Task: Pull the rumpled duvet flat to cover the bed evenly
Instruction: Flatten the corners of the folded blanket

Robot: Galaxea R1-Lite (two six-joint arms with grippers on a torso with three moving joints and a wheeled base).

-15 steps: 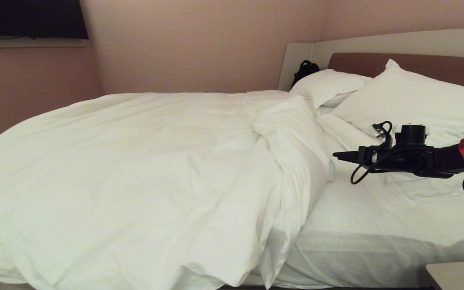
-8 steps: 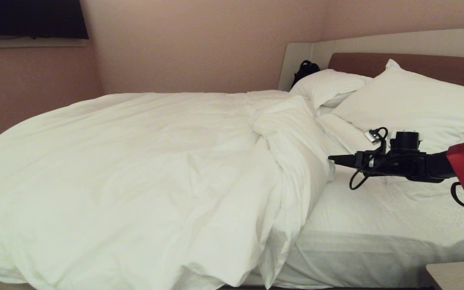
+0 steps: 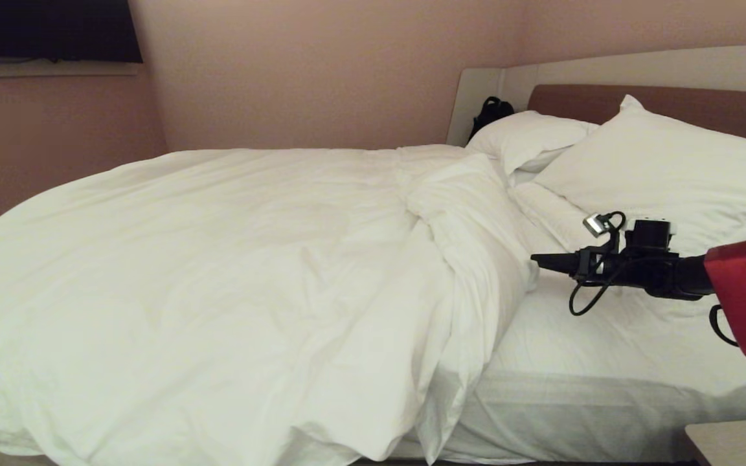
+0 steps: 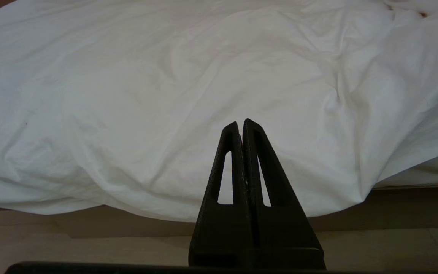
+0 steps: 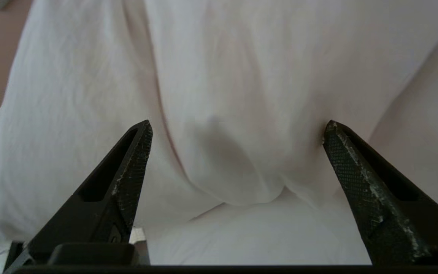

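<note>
The white duvet (image 3: 217, 291) lies rumpled over the left part of the bed (image 3: 606, 388). Its edge toward the pillows is bunched into a thick fold (image 3: 476, 259), which leaves bare sheet (image 3: 606, 349) beside it. My right gripper (image 3: 538, 260) hovers level just above the sheet, its tip a short way from that fold. In the right wrist view the right gripper (image 5: 237, 125) is open wide with the duvet fold (image 5: 222, 114) straight ahead and nothing between the fingers. My left gripper (image 4: 240, 123) is shut and empty, parked low before the duvet's (image 4: 165, 95) overhanging edge.
Two white pillows (image 3: 664, 168) (image 3: 528, 139) lean on the headboard (image 3: 606, 97). A black bag (image 3: 489, 113) sits at the far corner of the headboard. A bedside table corner (image 3: 735, 443) shows at the lower right. A dark screen (image 3: 49, 29) hangs on the wall. The floor (image 4: 89, 243) runs beside the bed.
My right arm has sunk a little toward the sheet, and its red forearm has come further into view. The duvet has not moved.
</note>
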